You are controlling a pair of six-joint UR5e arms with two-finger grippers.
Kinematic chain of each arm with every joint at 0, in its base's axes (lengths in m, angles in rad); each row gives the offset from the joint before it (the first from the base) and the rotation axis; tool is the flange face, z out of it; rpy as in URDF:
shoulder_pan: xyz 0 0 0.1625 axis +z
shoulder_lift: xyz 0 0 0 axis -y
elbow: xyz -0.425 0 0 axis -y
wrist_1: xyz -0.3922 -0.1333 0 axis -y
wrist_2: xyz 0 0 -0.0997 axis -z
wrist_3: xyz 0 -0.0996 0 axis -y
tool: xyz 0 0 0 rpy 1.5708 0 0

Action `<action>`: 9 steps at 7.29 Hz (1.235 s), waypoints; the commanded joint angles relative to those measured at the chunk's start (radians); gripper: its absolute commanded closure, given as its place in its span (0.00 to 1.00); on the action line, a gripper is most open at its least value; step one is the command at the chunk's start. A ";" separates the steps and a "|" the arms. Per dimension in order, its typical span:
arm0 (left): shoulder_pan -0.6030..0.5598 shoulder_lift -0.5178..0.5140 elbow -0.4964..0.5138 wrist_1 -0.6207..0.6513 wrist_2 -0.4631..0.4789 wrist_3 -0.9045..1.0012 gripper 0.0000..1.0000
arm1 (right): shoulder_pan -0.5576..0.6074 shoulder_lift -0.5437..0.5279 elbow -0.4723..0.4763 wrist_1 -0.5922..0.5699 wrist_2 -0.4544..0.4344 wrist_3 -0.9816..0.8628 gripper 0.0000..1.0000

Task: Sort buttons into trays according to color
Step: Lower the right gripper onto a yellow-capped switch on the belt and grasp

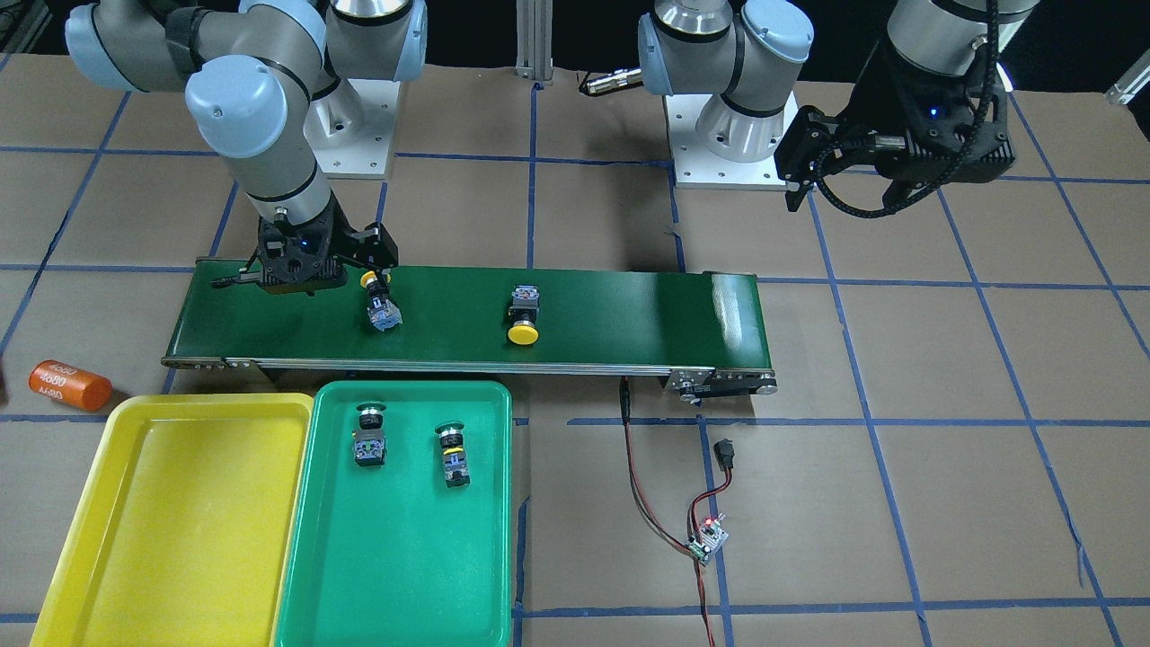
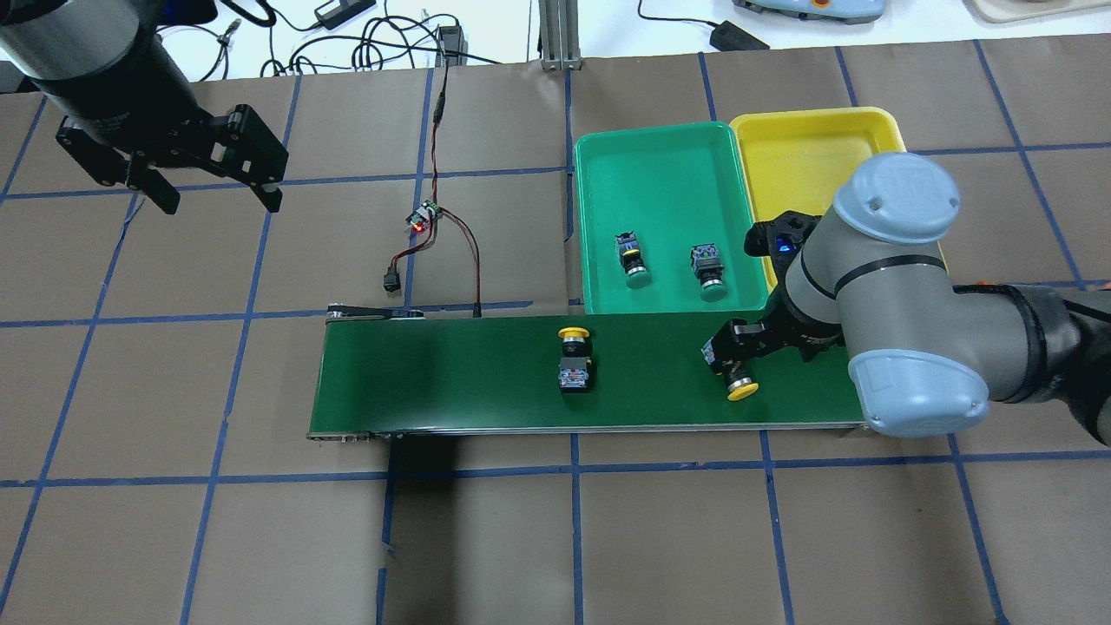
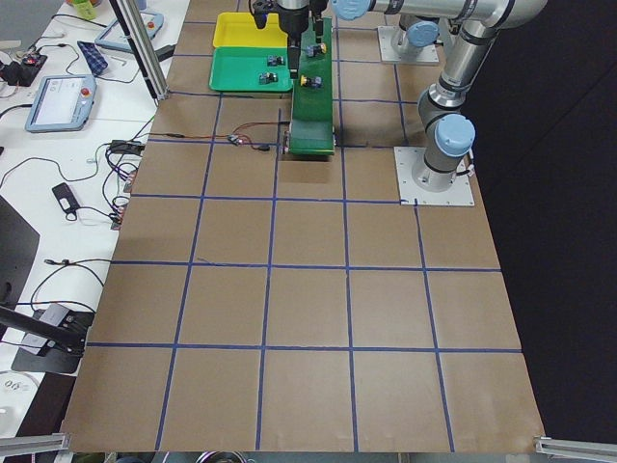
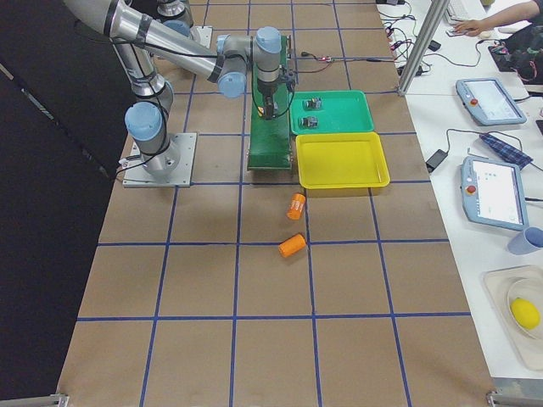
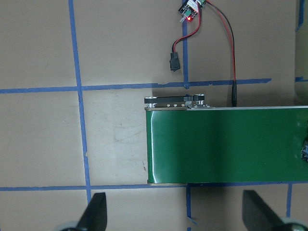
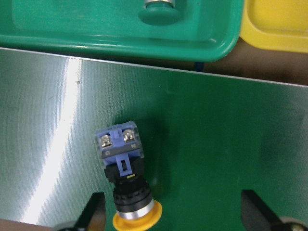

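**Greens in, both yellows left on the belt**

Overhead view, far left: the left gripper (image 2: 222, 204) hangs over bare table, well apart from the belt. Jaws are wide and there is nothing between them.

Next, the conveyor belt (image 2: 451, 382). At mid-belt lies the first yellow button (image 2: 574, 358), on its side with its cap pointing away from the robot. No gripper is near it.

Just beyond the belt's far edge is the green tray (image 2: 660, 156). A green button (image 2: 631, 259) and a second green button (image 2: 707, 271) lie in it, side by side but apart. I judge the green half complete.

Near the belt's right end, the second yellow button (image 2: 733, 373) lies on the belt, cap toward the robot. The right gripper (image 6: 173, 211) is low over it with jaws spread wide. In the wrist view the button sits between the fingers (image 6: 94, 214), near one and well clear of the other, and is not pinched. That hand is empty.

Far right, the yellow tray (image 2: 807, 148) sits hard against the green tray and holds no button.

Remaining: both yellows go to the yellow tray. The one under the right gripper looks set for a grasp.
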 commanded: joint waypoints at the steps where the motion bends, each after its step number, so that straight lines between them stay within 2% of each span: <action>1: 0.000 0.000 -0.002 0.000 0.000 0.000 0.00 | 0.000 0.037 -0.001 -0.011 0.002 0.000 0.00; 3: 0.000 0.000 0.000 0.000 0.000 -0.002 0.00 | 0.000 0.041 -0.001 -0.020 0.001 0.000 0.00; 4: 0.000 0.000 -0.002 0.000 0.000 -0.002 0.00 | 0.000 0.048 0.000 -0.020 0.002 -0.001 0.10; 5: 0.000 0.000 0.000 0.000 0.001 -0.002 0.00 | 0.000 0.054 -0.001 -0.020 0.001 -0.002 0.44; 6: 0.000 0.000 -0.002 0.000 0.000 0.000 0.00 | 0.000 0.058 -0.003 -0.020 -0.001 -0.002 0.84; 7: 0.000 0.000 -0.002 0.000 0.000 0.000 0.00 | 0.000 0.058 -0.004 -0.024 -0.002 -0.003 0.98; 9: 0.000 0.000 -0.002 0.000 0.000 0.000 0.00 | -0.005 0.058 -0.020 -0.024 -0.006 -0.006 1.00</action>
